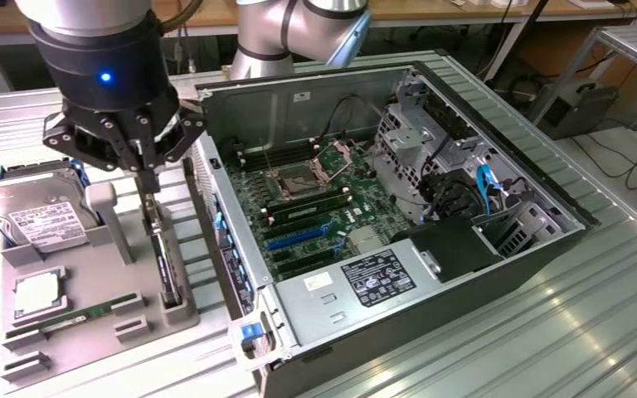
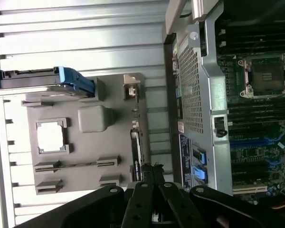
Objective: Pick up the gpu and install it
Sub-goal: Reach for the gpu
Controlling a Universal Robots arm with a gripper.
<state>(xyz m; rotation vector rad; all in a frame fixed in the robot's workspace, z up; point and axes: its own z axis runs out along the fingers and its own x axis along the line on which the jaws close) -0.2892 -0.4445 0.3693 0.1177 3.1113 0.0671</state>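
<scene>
Black gripper point(image 2: 150, 167) linkages sit closest to the wrist camera, and their fingers are pressed together on the thin top edge of the gpu point(image 2: 135, 147). The card stands on edge in a slot of the grey holder tray point(image 1: 109, 267), not yet lifted out.

In the exterior view the arm hangs in the upper left of the frame, with the gripper reaching straight down onto the card in the left centre. The card is just beside the wall of the open computer case point(image 1: 496, 290). Further to the exterior view's left, the same tray holds a hard drive point(image 1: 40, 217) with a white label. Below the drive in the frame are a square processor chip point(image 1: 37, 294) and a green RAM stick point(image 1: 75, 317). The case fills the middle and right of the frame, with its motherboard point(image 1: 318, 207) exposed and a power supply point(image 1: 368, 278) at its lower end.
</scene>
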